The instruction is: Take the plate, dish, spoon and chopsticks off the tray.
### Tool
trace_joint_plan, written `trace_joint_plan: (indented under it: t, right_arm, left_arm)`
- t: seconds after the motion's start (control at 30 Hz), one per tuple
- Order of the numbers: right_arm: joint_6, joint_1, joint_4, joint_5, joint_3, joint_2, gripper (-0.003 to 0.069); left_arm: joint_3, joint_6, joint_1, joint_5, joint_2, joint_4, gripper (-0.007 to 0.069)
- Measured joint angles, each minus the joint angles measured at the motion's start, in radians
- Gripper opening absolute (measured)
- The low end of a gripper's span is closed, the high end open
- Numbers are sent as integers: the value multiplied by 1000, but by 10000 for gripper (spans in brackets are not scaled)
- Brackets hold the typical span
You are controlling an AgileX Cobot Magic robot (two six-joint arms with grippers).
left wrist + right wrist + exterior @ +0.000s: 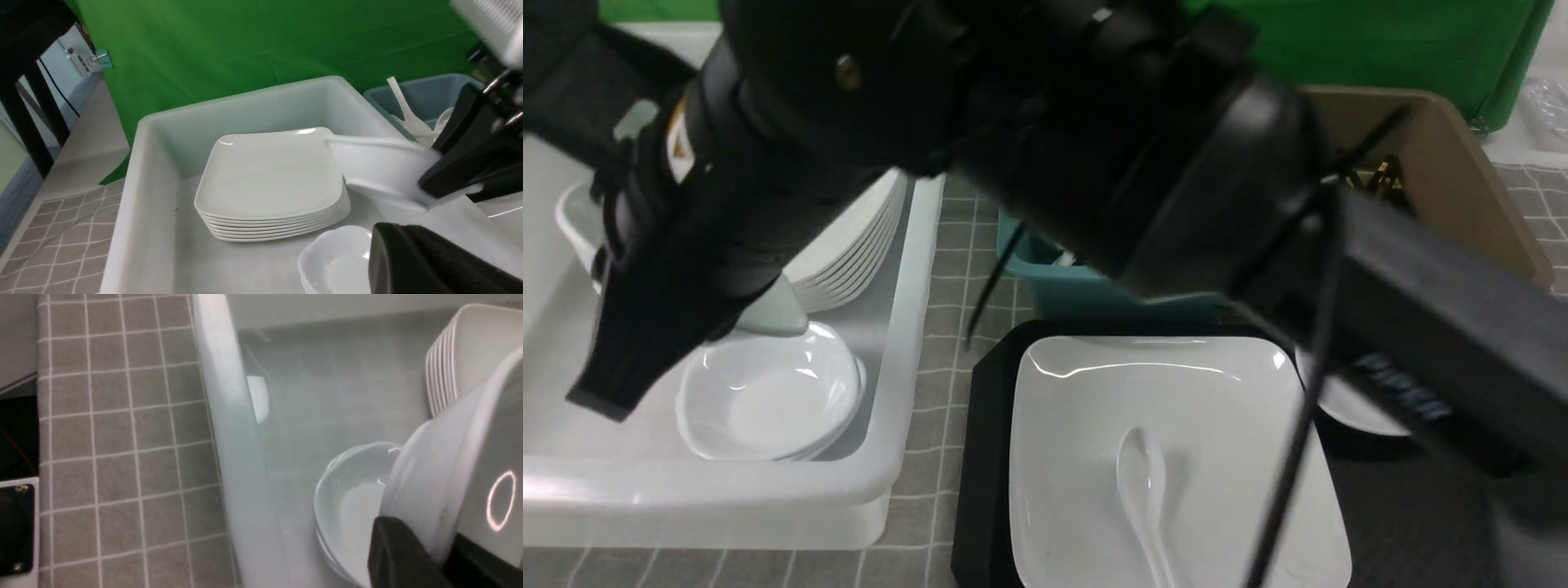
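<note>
The large white plate lies on the black tray with the white spoon resting in it. My right gripper is shut on the rim of a small white dish, tilted just above a stack of like dishes in the white bin. In the left wrist view that gripper holds the dish beside the stacked plates. My left gripper is shut and empty near the dish stack. Black and gold stick ends that look like the chopsticks show in the brown bin.
Several large plates are stacked at the back of the white bin. A teal bin with spoons stands behind the tray. Another small dish sits on the tray's right side, half hidden by my right arm, which crosses the whole front view.
</note>
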Motion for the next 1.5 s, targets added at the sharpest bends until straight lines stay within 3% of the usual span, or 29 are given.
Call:
trace_joint_plan:
  t: [0.43,0.57,0.6,0.7,0.8,0.97,1.13,1.3,1.4,1.5]
  right_arm:
    - [-29,-24,-32,-76,-53,221,85]
    - [-29,-24,-74,-79,-55,223,192]
    - [-29,-24,-83,-72,-55,223,263]
    - [-29,-24,-83,-29,-56,224,358]
    - [-29,-24,-83,52,-56,215,403]
    - [-21,-24,-94,188,-53,136,382]
    - [84,-53,-213,190,27,-81,200]
    - [103,-176,-254,189,381,-322,155]
    - [102,-306,-262,186,649,-463,187]
    - [95,-519,-275,99,992,-556,267]
  left_arm:
    - [0,28,0,8,-9,-88,21]
    - [0,30,0,5,-9,-90,21]
    - [0,30,0,0,-9,-93,21]
    - [0,30,0,0,-9,-101,21]
    - [0,30,0,-1,-9,-116,21]
    - [8,39,0,-25,-9,-158,21]
    - [73,179,-1,-144,27,-364,21]
    - [100,278,-1,-161,128,-508,21]
    - [101,325,-1,-177,176,-544,21]
    - [101,354,-1,-216,204,-549,21]
